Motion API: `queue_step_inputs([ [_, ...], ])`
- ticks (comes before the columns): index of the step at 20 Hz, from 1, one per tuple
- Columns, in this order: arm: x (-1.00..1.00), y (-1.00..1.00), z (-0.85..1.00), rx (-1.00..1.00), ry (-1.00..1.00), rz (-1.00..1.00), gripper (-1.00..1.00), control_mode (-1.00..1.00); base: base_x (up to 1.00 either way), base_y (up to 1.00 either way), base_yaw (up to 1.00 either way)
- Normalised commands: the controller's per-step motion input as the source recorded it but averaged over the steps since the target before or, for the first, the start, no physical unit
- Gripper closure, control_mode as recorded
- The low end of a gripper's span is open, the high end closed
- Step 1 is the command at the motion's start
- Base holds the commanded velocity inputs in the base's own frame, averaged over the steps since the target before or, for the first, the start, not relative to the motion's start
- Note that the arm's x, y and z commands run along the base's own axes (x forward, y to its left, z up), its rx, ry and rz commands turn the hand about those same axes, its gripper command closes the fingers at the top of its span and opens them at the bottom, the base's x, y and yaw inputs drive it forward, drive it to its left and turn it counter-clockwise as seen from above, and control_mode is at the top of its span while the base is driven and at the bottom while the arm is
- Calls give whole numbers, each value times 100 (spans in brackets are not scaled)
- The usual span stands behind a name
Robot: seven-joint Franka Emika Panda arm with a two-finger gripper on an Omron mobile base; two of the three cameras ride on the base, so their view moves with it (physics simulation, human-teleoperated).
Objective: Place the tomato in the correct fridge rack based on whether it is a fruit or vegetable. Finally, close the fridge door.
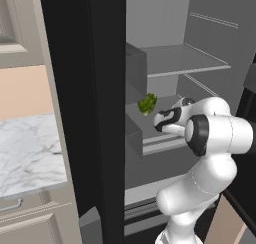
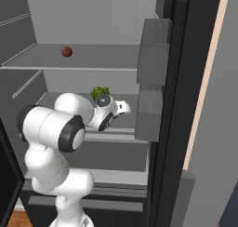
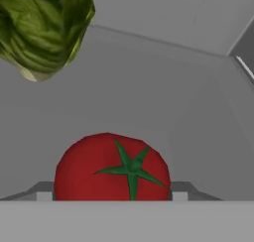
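The gripper point(image 3: 111, 196) clamps its dark fingers on the glossy round tomato point(image 3: 111, 167), beside a crinkled leafy lettuce point(image 3: 42, 28), above the flat grey fridge rack point(image 3: 163, 97).

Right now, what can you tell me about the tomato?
The tomato is round, glossy and red, with a green star-shaped stem top facing the hand camera. It sits between the gripper fingertips, one on each side, apparently held. It is inside the open fridge, over a grey shelf, with the leafy green lettuce just beyond.

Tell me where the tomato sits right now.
In the hand view the tomato sits low and centre between the gripper fingertips, over the fridge rack, with the lettuce at upper left.
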Motion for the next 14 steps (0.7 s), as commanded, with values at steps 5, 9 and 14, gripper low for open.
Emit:
queue_step_inputs([
  [5,0,-2,11,0,0,2,-100,-100,0,0,0],
  [9,0,0,37,0,0,1,-100,-100,0,0,0],
  [14,0,0,32,0,0,1,-100,-100,0,0,0],
])
